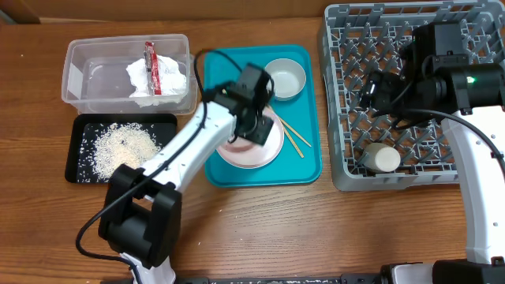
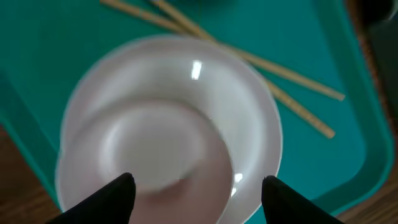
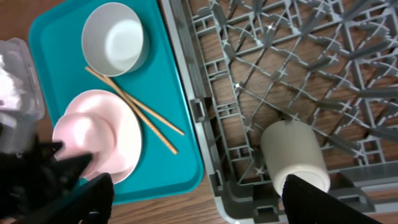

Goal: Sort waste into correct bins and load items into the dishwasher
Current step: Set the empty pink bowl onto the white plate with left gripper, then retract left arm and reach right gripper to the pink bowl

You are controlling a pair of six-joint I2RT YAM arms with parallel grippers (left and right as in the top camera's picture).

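Wooden surface (image 1: 316, 229), teal serving tray (image 2: 43, 56) | left tool (image 2: 198, 185) spread open, empty | pale pink-white round glazed plate (image 2: 168, 106) directly beneath | likely stiff, slick, fragile: pinch rim | right tool (image 3: 198, 180) open, empty

I see one piece of furniture: a brown wooden table (image 1: 316, 229), grain running 9 to 3 o'clock, filling the overhead view. A paler tan strip (image 1: 158, 9) runs along the far edge, 10 to 12 o'clock. A dark rail (image 1: 276, 279) sits at 6 o'clock. Light is even, shadows soft.
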